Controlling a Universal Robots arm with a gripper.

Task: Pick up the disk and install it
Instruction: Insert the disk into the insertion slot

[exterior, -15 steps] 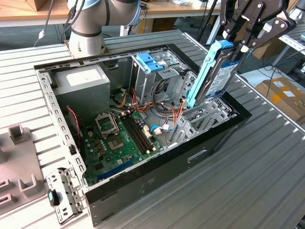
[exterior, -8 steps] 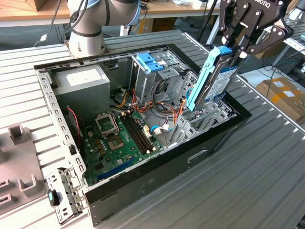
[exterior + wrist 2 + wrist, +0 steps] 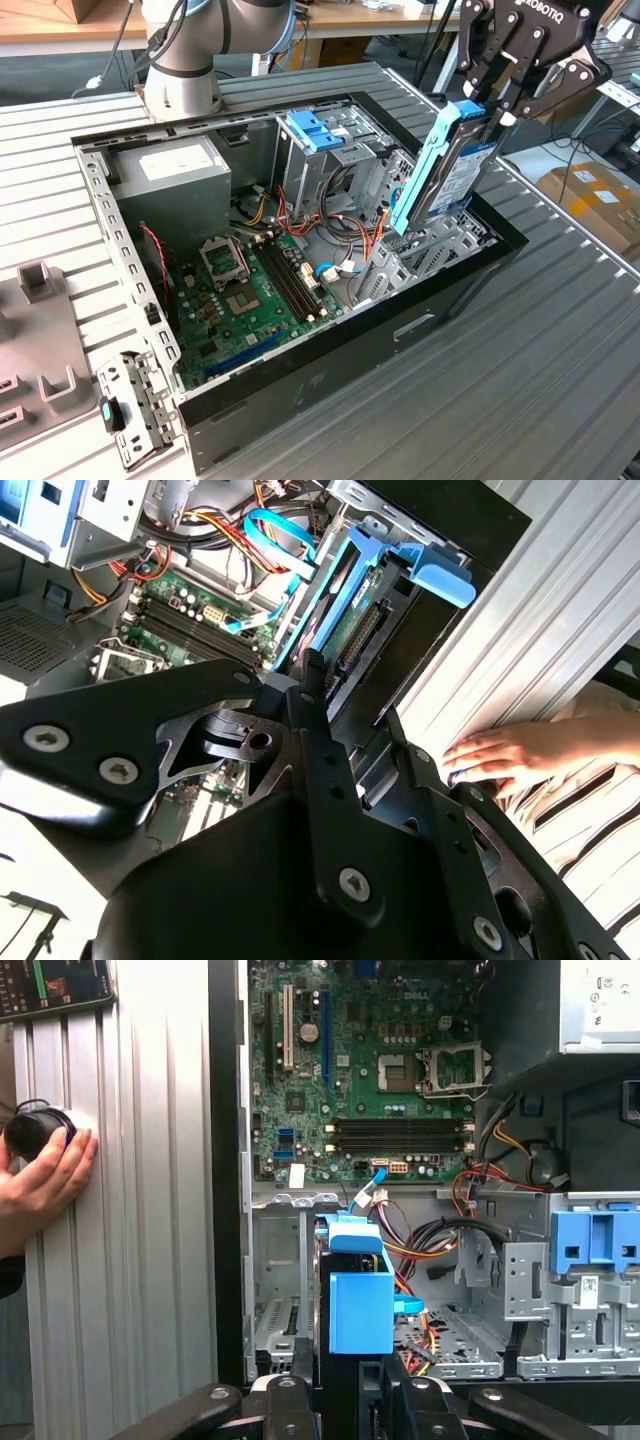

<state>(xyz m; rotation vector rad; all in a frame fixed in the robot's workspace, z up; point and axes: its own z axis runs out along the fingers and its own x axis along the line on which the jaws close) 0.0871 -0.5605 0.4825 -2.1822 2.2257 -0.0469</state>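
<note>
My gripper (image 3: 492, 100) is shut on the disk (image 3: 452, 170), a grey drive in a light-blue carrier rail. It holds the disk on edge and tilted, its lower end just above the metal drive bay (image 3: 425, 250) at the exterior view's right end of the open computer case (image 3: 330, 350). In the first wrist view the disk (image 3: 358, 1295) stands between my fingers (image 3: 285, 1392), over the bay. The second wrist view has the disk (image 3: 350, 610) pointing down into the case past my gripper (image 3: 350, 715).
A blue bracket (image 3: 315, 128) tops the tall drive cage mid-case, with orange and blue cables beside the green motherboard (image 3: 250, 290). A person's hand (image 3: 45, 1175) rests on a black knob on the slatted table beside the case. Grey fixtures (image 3: 40, 330) lie at the exterior view's left.
</note>
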